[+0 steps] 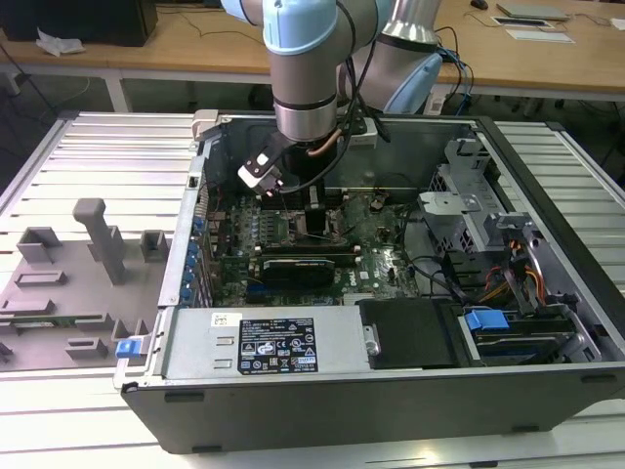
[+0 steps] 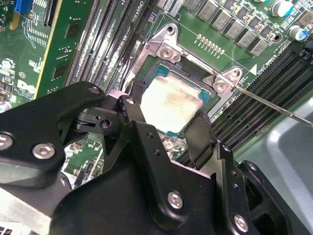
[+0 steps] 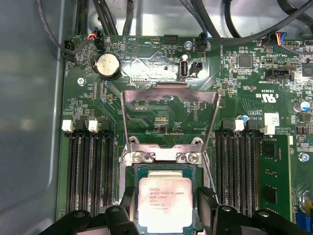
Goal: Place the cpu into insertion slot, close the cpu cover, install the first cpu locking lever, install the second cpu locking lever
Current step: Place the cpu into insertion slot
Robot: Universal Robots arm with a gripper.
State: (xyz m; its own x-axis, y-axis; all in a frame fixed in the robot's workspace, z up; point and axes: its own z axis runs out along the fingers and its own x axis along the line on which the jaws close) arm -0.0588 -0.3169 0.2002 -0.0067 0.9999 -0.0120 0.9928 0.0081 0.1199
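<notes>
One cpu (image 3: 165, 203), a flat square chip with a pale silvery-beige top, lies in the insertion slot (image 3: 131, 178) on the green motherboard (image 3: 146, 63) inside the open computer case (image 1: 391, 410). Your gripper (image 3: 166, 211) straddles the chip; you cannot tell whether it clamps it or hangs loose. The cpu cover (image 3: 168, 94) stands flipped back, open.
</notes>
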